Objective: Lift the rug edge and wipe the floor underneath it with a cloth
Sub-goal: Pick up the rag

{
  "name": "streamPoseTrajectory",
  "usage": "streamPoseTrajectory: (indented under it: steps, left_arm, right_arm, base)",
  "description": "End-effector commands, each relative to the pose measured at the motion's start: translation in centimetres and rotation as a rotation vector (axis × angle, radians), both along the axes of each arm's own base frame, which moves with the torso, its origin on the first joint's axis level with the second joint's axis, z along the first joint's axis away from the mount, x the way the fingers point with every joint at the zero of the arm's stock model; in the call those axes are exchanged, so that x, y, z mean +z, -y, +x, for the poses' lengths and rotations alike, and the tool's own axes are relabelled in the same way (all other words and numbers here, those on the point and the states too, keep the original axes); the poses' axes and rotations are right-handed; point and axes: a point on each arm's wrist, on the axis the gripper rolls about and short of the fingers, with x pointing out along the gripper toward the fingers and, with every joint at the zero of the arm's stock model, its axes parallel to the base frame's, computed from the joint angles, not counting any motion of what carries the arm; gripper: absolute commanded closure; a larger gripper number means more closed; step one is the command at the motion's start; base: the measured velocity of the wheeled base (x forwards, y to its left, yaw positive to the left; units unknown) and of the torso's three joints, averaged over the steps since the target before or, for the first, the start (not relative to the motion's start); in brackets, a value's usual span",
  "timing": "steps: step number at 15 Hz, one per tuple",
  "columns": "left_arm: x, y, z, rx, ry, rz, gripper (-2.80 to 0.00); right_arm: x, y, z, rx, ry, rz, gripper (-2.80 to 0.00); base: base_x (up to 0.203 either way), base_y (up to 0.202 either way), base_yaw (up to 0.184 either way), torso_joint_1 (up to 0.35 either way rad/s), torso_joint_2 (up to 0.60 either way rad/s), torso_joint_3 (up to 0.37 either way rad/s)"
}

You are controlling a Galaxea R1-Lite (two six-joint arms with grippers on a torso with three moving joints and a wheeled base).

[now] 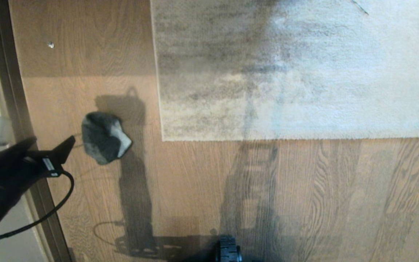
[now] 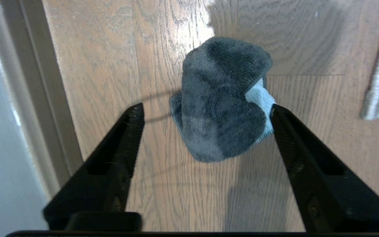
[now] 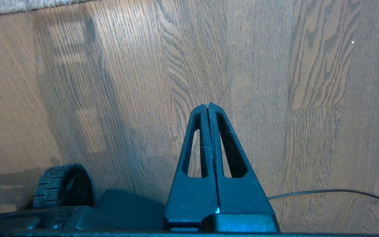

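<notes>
The cloth point(image 1: 104, 138), fuzzy dark grey with a white fold showing, lies crumpled on the floor point(image 1: 267, 200) to the left of the rug's corner. The rug edge point(image 1: 267, 137) lies flat on the planks, its corner at the left end. My left gripper point(image 1: 51, 143) hovers just left of the cloth. In the left wrist view the left gripper point(image 2: 206, 108) is open wide, the cloth point(image 2: 219, 98) just ahead of its fingertips point(image 2: 138, 113) and not gripped. My right gripper point(image 3: 208, 105) is shut on nothing above bare floor, out of the head view.
A dark baseboard strip point(image 1: 9, 72) runs along the left, close behind the left arm. A black cable point(image 1: 49, 214) loops from that arm. The base's wheel point(image 1: 227, 251) shows at the bottom. A small white speck point(image 1: 51, 44) lies on the far planks.
</notes>
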Motion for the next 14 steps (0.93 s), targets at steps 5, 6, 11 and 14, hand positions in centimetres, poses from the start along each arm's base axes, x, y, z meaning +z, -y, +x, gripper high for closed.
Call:
streamPoseTrajectory:
  steps: [5,6,11,14]
  left_arm:
    - [-2.6,-0.3,3.2,-0.006,-0.011,-0.001,-2.80]
    - [-2.9,-0.4,3.6,-0.018,-0.009,-0.001,-2.80]
    - [-4.1,-0.5,4.9,-0.032,0.006,-0.001,-2.80]
    - [-4.9,-0.5,5.4,-0.033,-0.021,-0.002,-2.80]
  right_arm:
    - [0.0,0.0,0.0,0.000,0.001,0.000,0.00]
    - [0.0,0.0,0.0,0.000,0.001,0.000,0.00]
    - [0.0,0.0,0.0,0.000,0.001,0.000,0.00]
    - [0.0,0.0,0.0,0.000,0.001,0.000,0.00]
  base:
    - [0.000,0.000,0.000,0.000,0.00,0.000]
    - [0.000,0.000,0.000,0.000,0.00,0.000]
    - [0.000,0.000,0.000,0.000,0.00,0.000]
    - [0.000,0.000,0.000,0.000,0.00,0.000]
